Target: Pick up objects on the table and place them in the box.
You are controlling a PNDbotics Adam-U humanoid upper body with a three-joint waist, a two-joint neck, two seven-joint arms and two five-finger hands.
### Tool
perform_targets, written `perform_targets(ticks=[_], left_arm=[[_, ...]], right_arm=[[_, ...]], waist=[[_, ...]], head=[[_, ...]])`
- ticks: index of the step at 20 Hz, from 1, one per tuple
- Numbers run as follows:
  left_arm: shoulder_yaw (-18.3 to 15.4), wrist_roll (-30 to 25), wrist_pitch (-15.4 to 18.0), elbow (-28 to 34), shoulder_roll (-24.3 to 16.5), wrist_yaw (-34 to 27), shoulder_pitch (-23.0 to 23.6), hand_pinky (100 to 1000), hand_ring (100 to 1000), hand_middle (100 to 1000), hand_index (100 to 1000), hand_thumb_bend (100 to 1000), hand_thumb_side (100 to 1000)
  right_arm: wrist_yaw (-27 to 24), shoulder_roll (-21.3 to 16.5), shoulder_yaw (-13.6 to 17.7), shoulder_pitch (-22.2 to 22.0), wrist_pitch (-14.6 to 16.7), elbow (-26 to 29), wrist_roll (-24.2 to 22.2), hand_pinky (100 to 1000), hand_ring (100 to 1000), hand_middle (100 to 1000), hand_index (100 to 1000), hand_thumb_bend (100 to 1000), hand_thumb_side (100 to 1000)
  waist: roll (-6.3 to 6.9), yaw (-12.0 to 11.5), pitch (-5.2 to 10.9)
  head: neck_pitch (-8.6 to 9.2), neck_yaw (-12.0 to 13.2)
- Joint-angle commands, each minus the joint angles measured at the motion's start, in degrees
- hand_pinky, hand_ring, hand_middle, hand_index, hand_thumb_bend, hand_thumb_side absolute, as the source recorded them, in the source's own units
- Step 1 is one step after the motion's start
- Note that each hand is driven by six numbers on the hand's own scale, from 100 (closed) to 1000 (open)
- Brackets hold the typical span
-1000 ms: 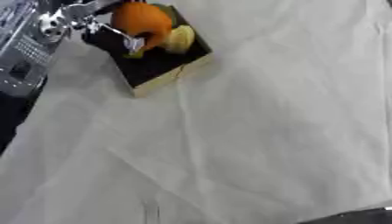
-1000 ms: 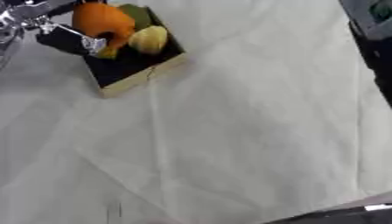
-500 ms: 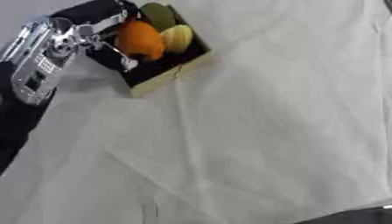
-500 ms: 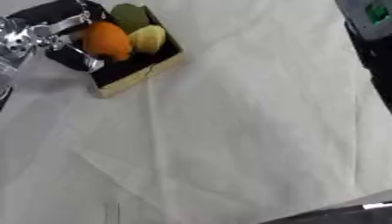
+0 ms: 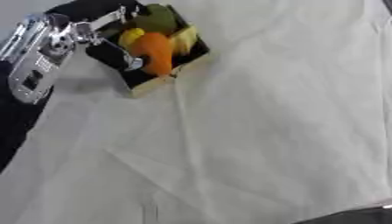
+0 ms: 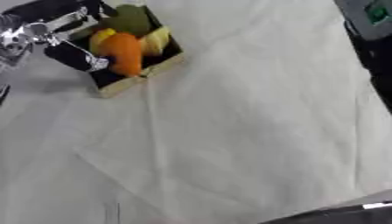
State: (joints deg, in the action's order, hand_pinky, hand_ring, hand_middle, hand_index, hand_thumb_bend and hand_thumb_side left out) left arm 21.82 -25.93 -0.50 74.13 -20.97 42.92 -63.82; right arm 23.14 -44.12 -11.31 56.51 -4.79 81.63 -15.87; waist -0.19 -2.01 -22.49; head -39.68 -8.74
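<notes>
Left hand point(image 5: 84, 37) fingers are spread open beside the orange fruit point(image 5: 155, 52), positioned inside the box point(image 5: 165, 80).

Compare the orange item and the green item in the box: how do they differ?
The orange item is bright orange and elongated, lying toward the box's near side; the green item is dull green and rounder, at the far corner. The orange item lies right beside the left hand; the green item lies farther from it. Both rest inside the box, beside yellow pieces.
</notes>
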Motion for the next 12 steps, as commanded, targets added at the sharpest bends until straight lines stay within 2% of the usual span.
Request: perform_targets(ticks=[1, 6, 10, 12], left_arm=[[-1.52, 0.70, -1.36, 3.97, -2.49, -1.94, -0.62, 778, 813, 825, 900, 307, 290], [-3.05, 1.85, -3.92, 10.85, -5.44, -5.08, 0.35, 757, 791, 795, 873, 215, 192], [-5.38, 4.42, -6.60, 18.84, -10.18, -7.61, 2.56, 739, 773, 776, 855, 125, 101], [-7.30, 7.48, -8.37, 23.07, -13.36, -10.05, 4.82, 729, 762, 768, 845, 100, 122]], right_arm=[[-0.23, -1.74, 1.05, 0.72, 0.04, 0.89, 0.23, 893, 898, 800, 875, 100, 333], [-0.30, -2.07, 1.22, 0.39, 0.06, 1.23, 0.33, 893, 898, 800, 875, 100, 331], [-0.35, -2.60, 1.40, -0.05, 0.02, 1.46, 0.46, 893, 898, 801, 874, 100, 342], [-0.42, -2.95, 1.65, -0.39, -0.04, 1.65, 0.74, 893, 897, 800, 874, 100, 330]], waist=[[-0.64, -0.08, 1.38], [-0.61, -0.37, 1.94], [-0.45, -0.82, 2.32], [-0.32, -1.06, 2.45]], head=[[0.33, -0.28], [0.15, -0.44], [-0.02, -0.70], [-0.11, -0.77]])
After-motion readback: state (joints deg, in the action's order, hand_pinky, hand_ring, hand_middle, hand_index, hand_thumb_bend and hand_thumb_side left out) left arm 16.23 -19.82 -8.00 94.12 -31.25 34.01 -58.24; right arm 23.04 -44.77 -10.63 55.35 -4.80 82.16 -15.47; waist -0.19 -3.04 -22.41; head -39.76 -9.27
